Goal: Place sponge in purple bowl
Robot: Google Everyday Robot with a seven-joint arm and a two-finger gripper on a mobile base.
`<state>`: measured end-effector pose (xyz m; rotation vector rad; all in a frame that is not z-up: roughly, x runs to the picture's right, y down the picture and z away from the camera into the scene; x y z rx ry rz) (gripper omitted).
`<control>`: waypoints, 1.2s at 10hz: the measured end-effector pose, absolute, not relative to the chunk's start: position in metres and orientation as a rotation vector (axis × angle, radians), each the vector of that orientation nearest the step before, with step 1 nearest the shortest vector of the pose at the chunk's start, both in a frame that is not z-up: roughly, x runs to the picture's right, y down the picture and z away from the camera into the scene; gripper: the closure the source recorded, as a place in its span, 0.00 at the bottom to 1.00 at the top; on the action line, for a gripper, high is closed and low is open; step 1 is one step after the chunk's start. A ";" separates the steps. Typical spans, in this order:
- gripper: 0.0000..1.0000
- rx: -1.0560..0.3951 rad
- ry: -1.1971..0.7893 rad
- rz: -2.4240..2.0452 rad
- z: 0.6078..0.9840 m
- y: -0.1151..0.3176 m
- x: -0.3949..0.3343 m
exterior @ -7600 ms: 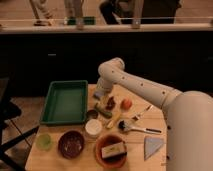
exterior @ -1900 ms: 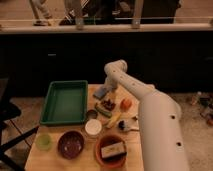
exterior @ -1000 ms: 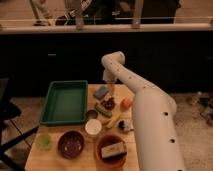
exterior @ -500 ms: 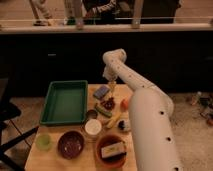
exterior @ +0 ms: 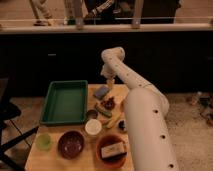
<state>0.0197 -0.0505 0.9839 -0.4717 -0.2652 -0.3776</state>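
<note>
A flat blue-grey sponge (exterior: 101, 91) lies at the far edge of the wooden table (exterior: 35, 159), right of the green tray. My gripper (exterior: 110, 82) hangs just above and slightly right of it, pointing down from the white arm (exterior: 142, 115), with nothing visibly in it. The purple bowl (exterior: 71, 144) stands empty at the table's front left. It is left of the orange bowl (exterior: 102, 156), which holds a tan block (exterior: 114, 149).
A green tray (exterior: 65, 101) fills the left back of the table. A white cup (exterior: 93, 127), a banana (exterior: 114, 121), a green vegetable (exterior: 104, 111) and a dark red item (exterior: 108, 103) lie between the sponge and the bowls. A dark counter rises behind.
Over the last two seconds my gripper has lowered slightly toward the table near the sponge and moved back. The sponge and bowls have not moved.
</note>
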 end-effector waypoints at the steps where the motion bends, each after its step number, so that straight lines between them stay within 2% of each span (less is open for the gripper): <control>1: 0.20 -0.480 -0.275 -0.378 0.989 -0.048 0.018; 5: 0.20 -0.490 -0.294 -0.352 1.005 -0.037 0.015; 12: 0.20 -0.439 -0.368 -0.279 1.011 -0.024 0.013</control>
